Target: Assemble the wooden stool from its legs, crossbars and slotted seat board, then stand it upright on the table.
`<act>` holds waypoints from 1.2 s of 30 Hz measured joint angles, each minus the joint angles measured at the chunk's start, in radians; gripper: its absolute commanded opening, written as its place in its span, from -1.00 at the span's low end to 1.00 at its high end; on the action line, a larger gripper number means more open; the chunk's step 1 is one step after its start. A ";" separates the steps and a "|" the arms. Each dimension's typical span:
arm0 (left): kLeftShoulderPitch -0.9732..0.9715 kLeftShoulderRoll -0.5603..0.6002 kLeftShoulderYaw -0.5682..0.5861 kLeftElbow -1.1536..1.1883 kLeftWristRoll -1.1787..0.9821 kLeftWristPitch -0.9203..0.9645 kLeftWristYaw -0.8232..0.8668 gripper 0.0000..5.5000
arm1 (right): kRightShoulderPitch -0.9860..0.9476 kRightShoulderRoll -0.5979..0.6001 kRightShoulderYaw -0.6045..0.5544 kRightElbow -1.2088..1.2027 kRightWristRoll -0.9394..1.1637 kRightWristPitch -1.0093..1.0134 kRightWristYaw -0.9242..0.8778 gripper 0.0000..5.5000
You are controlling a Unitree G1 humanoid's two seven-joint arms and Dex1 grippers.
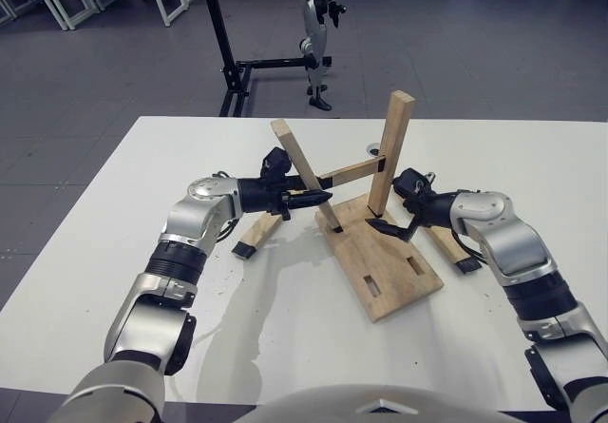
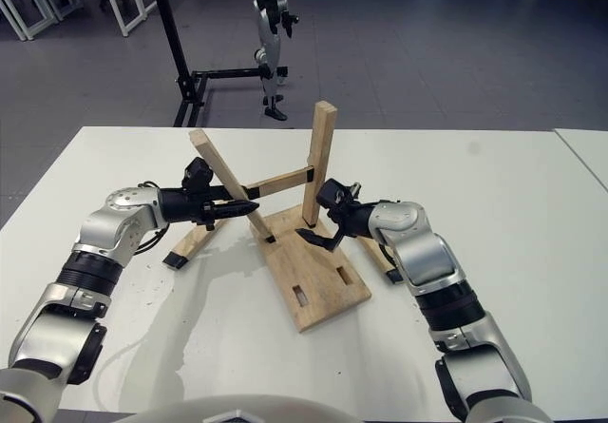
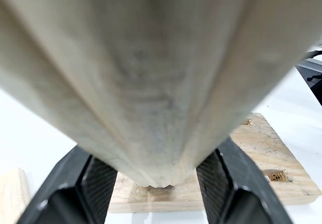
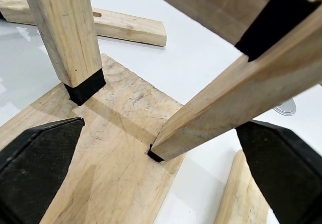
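The slotted seat board (image 1: 394,269) lies flat on the white table. Two legs stand in its slots, joined by a crossbar (image 1: 348,170). The left leg (image 1: 296,162) leans away from the board, and my left gripper (image 1: 319,198) is shut on it at mid-height. Its fingers (image 3: 95,183) press both sides of the wood. The right leg (image 1: 392,147) stands almost upright. My right gripper (image 1: 388,225) is open just above the board, with its fingers (image 4: 35,153) wide apart on either side of that leg's foot (image 4: 161,151).
One loose leg (image 1: 256,235) lies left of the board, another (image 1: 448,248) lies under my right forearm. A round grommet (image 1: 372,147) sits in the table behind the stool. A black stand (image 1: 228,62) is on the floor beyond the far edge.
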 measured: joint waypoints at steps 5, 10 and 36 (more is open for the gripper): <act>0.000 0.030 -0.042 0.000 0.000 -0.086 -0.024 -0.25 | 0.010 0.004 0.000 -0.014 0.000 0.008 -0.005 1.00; -0.035 0.052 -0.054 0.056 -0.002 -0.096 -0.076 -0.25 | 0.022 0.013 0.008 -0.062 0.000 0.052 -0.016 1.00; -0.062 0.108 -0.064 0.179 -0.051 -0.116 -0.157 -0.25 | 0.024 0.068 0.078 -0.125 -0.019 0.095 -0.103 1.00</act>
